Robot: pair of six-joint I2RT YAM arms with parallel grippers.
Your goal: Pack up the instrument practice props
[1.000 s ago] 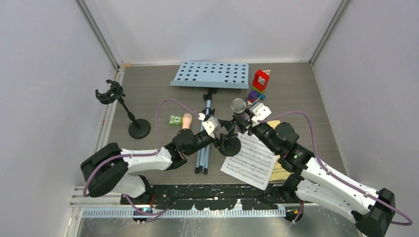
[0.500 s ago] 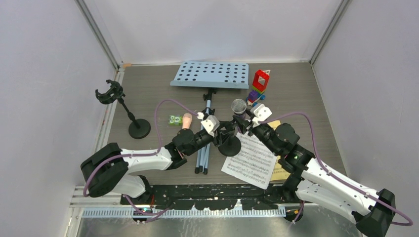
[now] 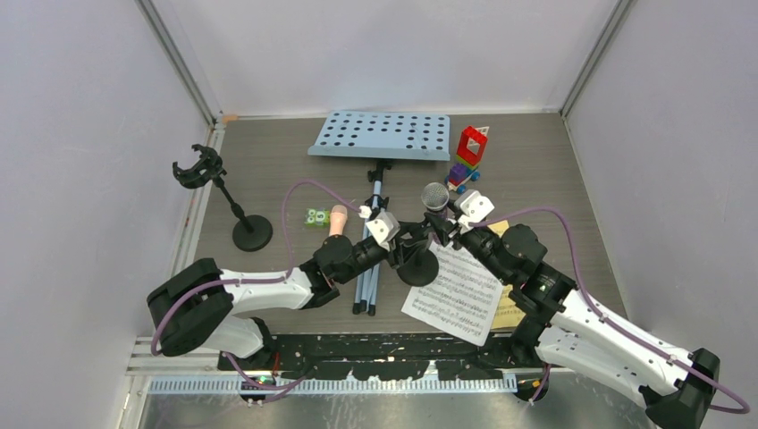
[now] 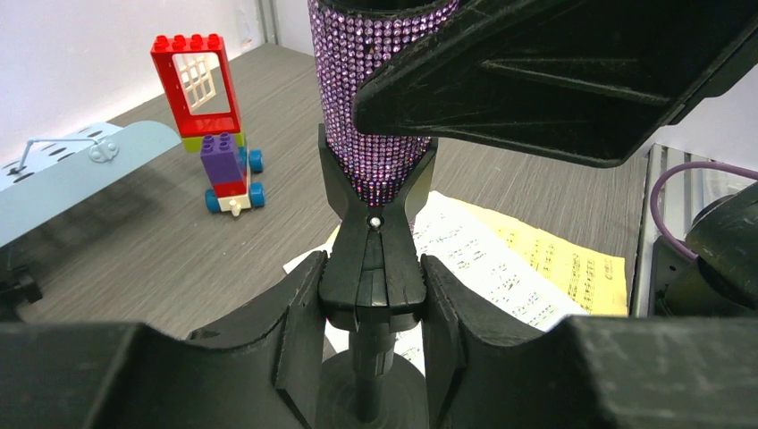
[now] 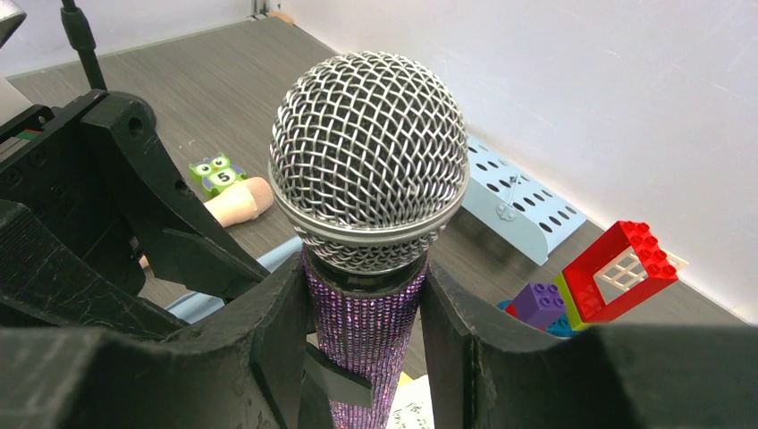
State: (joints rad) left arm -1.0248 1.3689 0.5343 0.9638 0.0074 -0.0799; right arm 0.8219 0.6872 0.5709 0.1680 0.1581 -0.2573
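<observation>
While the left gripper [image 4: 371, 299] is closed on the clip of the black round-based mic holder [image 4: 371, 259], the right gripper [image 5: 366, 313] clamps the purple glitter microphone [image 5: 368, 188], which stands upright in that clip. Both sit mid-table at the edge of the white score sheet [image 3: 456, 290], near the pale-blue tripod legs [image 3: 368, 281].

Small green owl-faced block [image 5: 219, 175] lying on the grey wood-grain tabletop [image 5: 179, 80]: numeral "5" on its front, legible in the right wrist view only. White paper score sheet [image 4: 456, 241] and yellow paper score sheet [image 4: 554, 264], left wrist view: printed staves of music notation, with notes and any lettering too small to read
</observation>
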